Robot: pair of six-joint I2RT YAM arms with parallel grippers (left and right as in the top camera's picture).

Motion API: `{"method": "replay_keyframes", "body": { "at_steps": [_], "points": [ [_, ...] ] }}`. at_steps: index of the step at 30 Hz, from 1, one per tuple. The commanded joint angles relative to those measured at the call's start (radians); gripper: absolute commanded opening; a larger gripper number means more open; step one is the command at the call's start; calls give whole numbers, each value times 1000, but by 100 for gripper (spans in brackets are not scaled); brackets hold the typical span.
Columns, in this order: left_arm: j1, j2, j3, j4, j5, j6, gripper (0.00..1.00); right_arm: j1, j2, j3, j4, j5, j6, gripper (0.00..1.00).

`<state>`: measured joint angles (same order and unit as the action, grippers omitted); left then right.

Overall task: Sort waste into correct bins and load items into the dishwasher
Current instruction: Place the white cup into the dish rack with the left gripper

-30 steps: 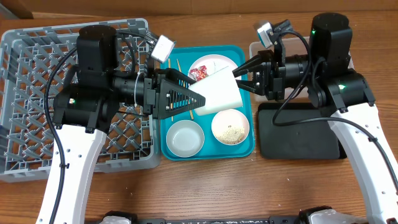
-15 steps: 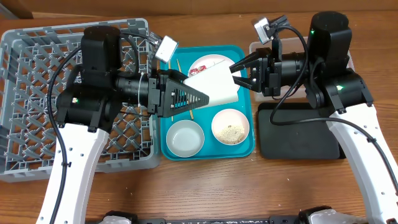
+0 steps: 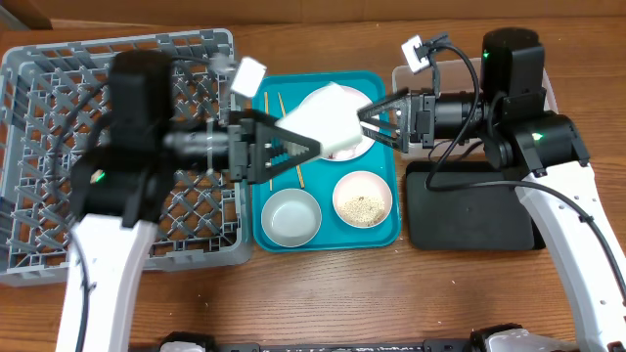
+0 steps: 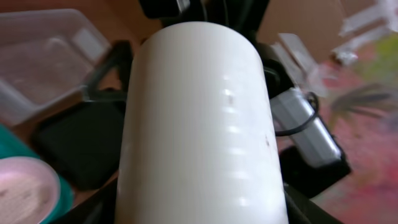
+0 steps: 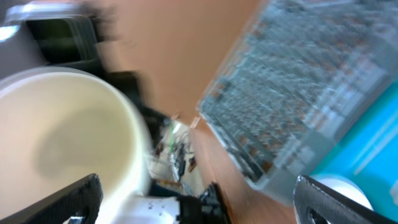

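Fingers (image 4: 305,208) of the left gripper (image 3: 308,142) are closed partway round the white cup (image 3: 329,119), one on each side of its wall. The cup is carried in the air over the back half of the teal tray (image 3: 329,233).

Fingers (image 5: 339,199) of the right gripper (image 3: 364,117) are spread wide with nothing between them. Their tips are just beside the cup's mouth end; contact cannot be told.

The cup lies on its side, somewhat tilted, its long axis running left to right across the teal tray. The open mouth faces the right gripper and the closed end faces the left. The right wrist view looks straight into it, and it is empty.

On the teal tray:
- Front left: empty white bowl (image 3: 290,217).
- Front right: bowl of rice (image 3: 363,200).
- Left side: chopsticks (image 3: 281,104), partly hidden by the left fingers.

The grey dish rack (image 3: 39,98) is just left of the teal tray. The black tray (image 3: 460,220) is just right of it, toward the front. The clear tub (image 3: 550,93) is right of it at the back, mostly under the right arm. The left arm is blurred in the overhead view.
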<state>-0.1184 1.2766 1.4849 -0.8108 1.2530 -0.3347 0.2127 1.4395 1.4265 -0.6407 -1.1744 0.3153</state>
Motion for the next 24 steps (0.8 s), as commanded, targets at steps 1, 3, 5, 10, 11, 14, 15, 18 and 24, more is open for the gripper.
{"method": "replay_keyframes", "body": {
  "at_steps": [1,3,5,10,11,14,15,18,24],
  "points": [
    [71,-123,17,-106,-340,5,55,-3,-2,7,-123,249,-3,100],
    [103,-157,17,-230,-534,5,52,8,-2,7,-214,351,-3,100],
    [119,-173,17,-355,-738,4,52,26,-2,5,-291,444,-5,100],
    [119,-144,15,-599,-1133,-50,53,98,-1,-7,-399,600,-35,100],
    [119,-129,15,-632,-1173,-68,53,112,-1,-7,-407,621,-35,100],
    [119,-81,14,-694,-1214,-108,53,158,-1,-7,-407,658,-34,100],
    [119,-63,14,-708,-1225,-117,53,173,-1,-7,-401,667,-34,100],
    [119,-13,10,-734,-1290,-146,53,200,-1,-7,-399,681,-34,100],
    [119,68,-78,-727,-1339,-175,53,214,-1,-7,-402,685,-34,100]
  ]
}}
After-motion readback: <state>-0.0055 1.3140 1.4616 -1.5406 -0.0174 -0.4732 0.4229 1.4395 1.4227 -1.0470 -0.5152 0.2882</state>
